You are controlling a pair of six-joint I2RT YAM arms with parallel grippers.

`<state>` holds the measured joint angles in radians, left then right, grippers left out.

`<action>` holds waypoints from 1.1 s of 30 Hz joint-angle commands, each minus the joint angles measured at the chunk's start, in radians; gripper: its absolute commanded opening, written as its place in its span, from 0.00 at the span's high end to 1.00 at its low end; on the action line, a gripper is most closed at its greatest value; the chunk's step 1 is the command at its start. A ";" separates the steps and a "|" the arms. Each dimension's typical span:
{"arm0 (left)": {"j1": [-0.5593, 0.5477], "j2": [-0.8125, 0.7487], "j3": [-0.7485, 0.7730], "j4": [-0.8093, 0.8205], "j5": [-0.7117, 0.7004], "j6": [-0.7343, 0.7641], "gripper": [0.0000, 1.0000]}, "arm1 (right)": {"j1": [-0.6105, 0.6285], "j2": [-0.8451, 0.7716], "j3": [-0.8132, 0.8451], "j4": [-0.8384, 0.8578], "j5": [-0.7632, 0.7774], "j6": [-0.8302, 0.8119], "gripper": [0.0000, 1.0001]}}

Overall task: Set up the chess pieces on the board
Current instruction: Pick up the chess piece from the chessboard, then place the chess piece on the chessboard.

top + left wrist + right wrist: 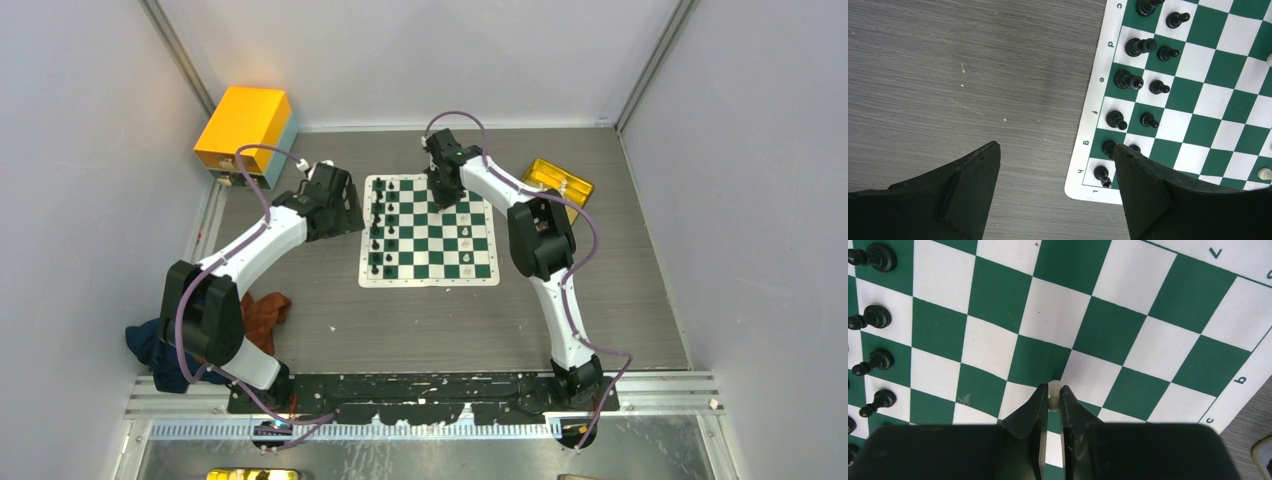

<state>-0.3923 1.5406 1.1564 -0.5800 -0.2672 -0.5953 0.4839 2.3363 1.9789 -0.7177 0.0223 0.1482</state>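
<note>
Grey tabletop, board mid-frame.
Right end effector pinches a white piece; lower it upright, centred on its square. Left end effector gapes empty.

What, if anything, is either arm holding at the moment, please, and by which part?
The right gripper pinches a cream-white chess piece near its rounded top; the left gripper holds nothing.
</note>
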 commanded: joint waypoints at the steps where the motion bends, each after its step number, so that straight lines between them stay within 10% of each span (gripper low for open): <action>1: 0.006 -0.028 -0.008 0.034 0.005 -0.009 0.16 | -0.005 -0.089 -0.007 -0.007 0.055 -0.015 0.96; 26: 0.006 -0.001 0.015 0.029 0.002 -0.003 0.16 | -0.095 -0.093 -0.038 0.006 0.051 0.006 0.96; 33: 0.006 0.008 0.024 0.028 0.002 0.001 0.16 | -0.095 -0.085 -0.039 0.004 0.042 0.011 0.79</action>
<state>-0.3920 1.5414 1.1389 -0.5781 -0.2649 -0.5976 0.3908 2.3096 1.9388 -0.7277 0.0692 0.1528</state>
